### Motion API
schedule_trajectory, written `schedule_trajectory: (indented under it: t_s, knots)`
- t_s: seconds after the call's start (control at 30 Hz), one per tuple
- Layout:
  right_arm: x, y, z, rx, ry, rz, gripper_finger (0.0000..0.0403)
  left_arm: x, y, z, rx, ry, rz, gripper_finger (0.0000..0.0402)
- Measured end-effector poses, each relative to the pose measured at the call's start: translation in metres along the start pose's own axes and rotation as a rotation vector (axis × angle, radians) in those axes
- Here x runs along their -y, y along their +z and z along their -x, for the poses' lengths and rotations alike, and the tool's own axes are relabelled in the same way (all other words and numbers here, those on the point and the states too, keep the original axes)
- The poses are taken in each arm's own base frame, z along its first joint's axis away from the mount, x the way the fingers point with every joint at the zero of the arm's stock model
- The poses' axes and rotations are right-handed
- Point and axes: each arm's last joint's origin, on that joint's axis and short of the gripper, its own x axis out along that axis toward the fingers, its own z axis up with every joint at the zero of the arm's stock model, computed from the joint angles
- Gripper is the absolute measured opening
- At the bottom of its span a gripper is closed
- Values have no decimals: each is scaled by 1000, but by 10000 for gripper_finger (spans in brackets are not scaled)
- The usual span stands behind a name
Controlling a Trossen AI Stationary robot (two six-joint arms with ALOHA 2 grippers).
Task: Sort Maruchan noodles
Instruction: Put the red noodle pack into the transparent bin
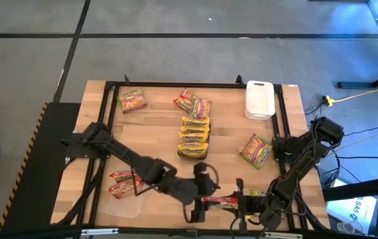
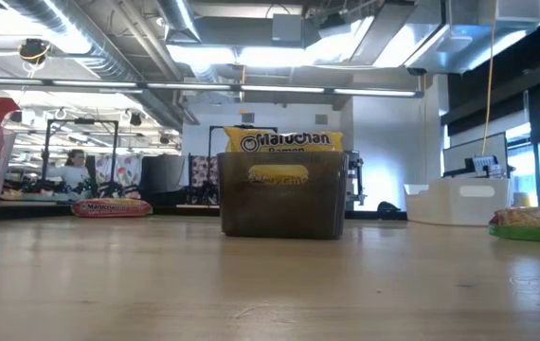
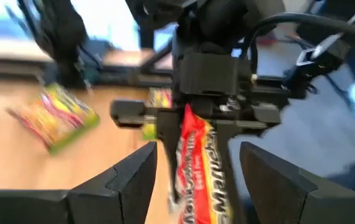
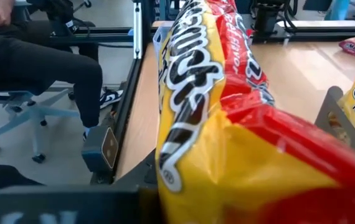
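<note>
Step in hand: transfer of one red packet [image 1: 219,200] between my two grippers, at the near edge of the counter [image 1: 156,133], between the arms.

My right gripper [image 1: 242,202] pinches one end of the red packet; in the right wrist view the packet [image 4: 227,124] fills the frame, clamped at the jaw line. My left gripper [image 1: 199,202] faces it with its fingers [image 3: 134,180] spread, one on each side of the packet's free end [image 3: 196,168]. They do not appear to press on it, so I judge the packet is carried by the right gripper alone.

Status of the remaining noodles:
- Yellow packets [image 1: 194,136] stand stacked in the dark tray [image 2: 282,194] at mid-counter.
- Two red packets [image 1: 124,182] lie in the clear tray [image 1: 126,206] on my left side.
- Green-and-pink packets lie loose: one [image 1: 131,99] at the far left, one [image 1: 257,149] on the right, more [image 1: 193,103] beyond the dark tray.
- The white tray [image 1: 259,99] sits at the far right.

Next move, as I judge it: close the left gripper squarely on the free end, confirm the hold, then open the right gripper and carry the packet to the clear tray with the other reds. The crinkly film may slip, so the grip should bite well in from the edge.
</note>
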Motion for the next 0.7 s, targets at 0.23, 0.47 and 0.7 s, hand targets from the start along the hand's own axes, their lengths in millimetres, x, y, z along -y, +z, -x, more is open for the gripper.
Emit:
schedule_trajectory:
  t_s: [0.23,0.47,0.7]
  knots:
    - [5,2,-6,-10,-4,-10,98,-11,14,-17,-188,-73,131,222]
    - [16,4,-16,-42,-17,-51,97,-13,5,-32,-296,-27,115,222]
    - [26,7,-27,-73,-3,-87,98,-23,-10,-37,-376,57,92,222]
